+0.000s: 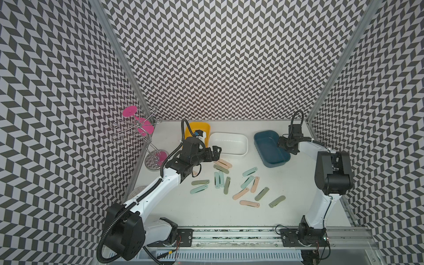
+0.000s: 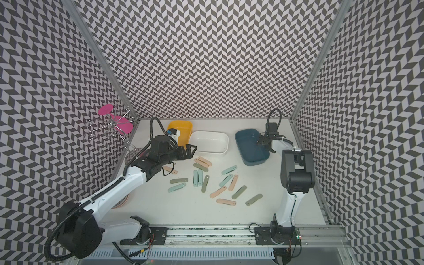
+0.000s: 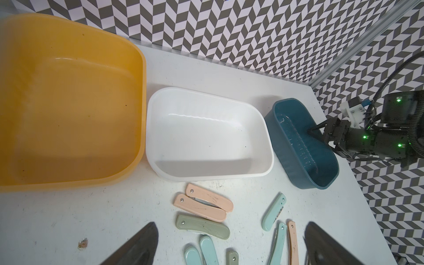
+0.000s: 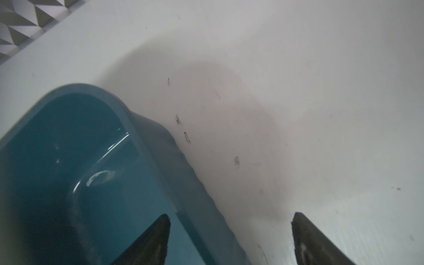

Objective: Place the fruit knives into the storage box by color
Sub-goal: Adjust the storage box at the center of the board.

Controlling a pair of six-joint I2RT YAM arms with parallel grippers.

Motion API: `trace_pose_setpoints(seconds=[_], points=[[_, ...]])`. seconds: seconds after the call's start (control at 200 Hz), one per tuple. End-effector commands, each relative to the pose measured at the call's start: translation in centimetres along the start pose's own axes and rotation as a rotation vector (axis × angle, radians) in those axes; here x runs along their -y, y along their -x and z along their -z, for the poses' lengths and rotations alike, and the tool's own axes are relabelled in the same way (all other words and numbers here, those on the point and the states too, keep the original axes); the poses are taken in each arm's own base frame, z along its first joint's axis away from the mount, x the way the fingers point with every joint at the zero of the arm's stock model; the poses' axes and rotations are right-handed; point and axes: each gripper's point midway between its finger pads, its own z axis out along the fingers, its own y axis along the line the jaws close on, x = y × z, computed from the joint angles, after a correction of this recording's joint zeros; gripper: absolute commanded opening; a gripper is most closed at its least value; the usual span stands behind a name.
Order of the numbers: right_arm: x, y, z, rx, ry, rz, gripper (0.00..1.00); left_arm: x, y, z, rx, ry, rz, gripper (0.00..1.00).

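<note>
1. Left gripper hangs released, fingers spread wide with nothing between them, over the peach-pink pair that lies nearest the white box.
2. Fruit knives all lie flat on the tabletop, scattered between the two arms in front of the boxes.
3. Their long axes differ. The peach-pink pair lies parallel and touching, rivet ends toward the yellow box. A sage knife lies just beside it, nearly parallel. Two mint knives lie side by side, pointing near to far.
4. Right gripper is likewise released, one finger inside the blue box and one outside, straddling its wall.
5. Small dark scribbles mark the table beside that box, too faint to read.
6. White and scuffed, the tabletop is enclosed by grey-and-white chevron walls. A wire rack with flat pink discs stands in the far left corner.
</note>
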Motion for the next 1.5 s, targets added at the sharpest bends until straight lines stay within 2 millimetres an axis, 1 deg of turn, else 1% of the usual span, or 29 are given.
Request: trace_pose_setpoints(seconds=[0.0,0.105,0.285,0.351,0.406,0.441,0.511,0.626,0.806,1.007,1.072,1.127,1.132,1.242,1.292,1.327,1.392,1.492], points=[[-1.0,0.3,-0.3,-0.002,0.019,0.027,0.72,0.5,0.1,-0.1,0.002,-0.016,-0.015,1.0],[-0.9,0.2,-0.5,-0.006,0.012,0.027,0.58,0.4,-0.1,-0.2,-0.001,-0.014,-0.013,1.0],[-0.4,0.1,0.2,0.009,-0.005,0.023,0.37,0.5,-0.3,-0.3,-0.005,-0.025,-0.011,1.0],[-0.2,0.0,0.5,0.012,-0.012,0.018,0.31,0.4,-0.5,-0.3,-0.007,-0.026,-0.009,1.0],[0.2,-0.2,0.7,0.016,-0.022,0.005,0.29,0.5,-0.5,-0.3,-0.008,-0.028,-0.009,1.0],[0.4,-0.3,1.0,0.022,-0.029,-0.003,0.24,0.5,-0.5,-0.3,-0.008,-0.032,-0.008,1.0],[0.9,-0.4,1.4,0.031,-0.044,-0.024,0.23,0.6,-0.5,-0.2,-0.006,-0.036,-0.007,1.0],[2.2,-0.3,2.5,0.059,-0.067,-0.083,0.17,0.7,-0.5,-0.2,-0.005,-0.046,-0.004,1.0],[4.1,-0.9,4.0,0.088,-0.073,-0.176,0.17,1.1,-0.3,-0.1,0.001,-0.063,-0.004,1.0],[6.3,-1.9,5.0,0.088,-0.068,-0.257,0.17,1.3,-0.4,0.0,-0.001,-0.078,-0.004,1.0],[6.9,-2.4,5.2,0.074,-0.05,-0.281,0.19,1.5,-0.3,0.1,0.003,-0.084,-0.002,1.0],[7.1,-2.8,5.4,0.063,-0.032,-0.294,0.24,1.5,-0.4,0.2,0.003,-0.087,-0.001,1.0],[7.1,-2.9,5.5,0.062,-0.03,-0.296,0.27,1.5,-0.3,0.2,0.005,-0.088,-0.002,1.0],[6.5,-3.7,6.5,0.055,0.025,-0.298,0.57,1.7,-0.2,0.4,0.015,-0.096,0.003,1.0],[6.0,-4.0,7.1,0.056,0.06,-0.297,0.68,1.7,-0.3,0.5,0.014,-0.1,0.007,1.0],[5.7,-4.4,7.5,0.053,0.085,-0.299,0.73,1.7,-0.4,0.5,0.014,-0.102,0.007,1.0],[5.0,-5.0,7.9,0.046,0.13,-0.301,0.8,1.8,-0.4,0.6,0.013,-0.105,0.01,1.0],[3.7,-6.0,8.6,0.031,0.214,-0.31,0.82,1.8,-0.6,0.7,0.012,-0.107,0.013,1.0]])
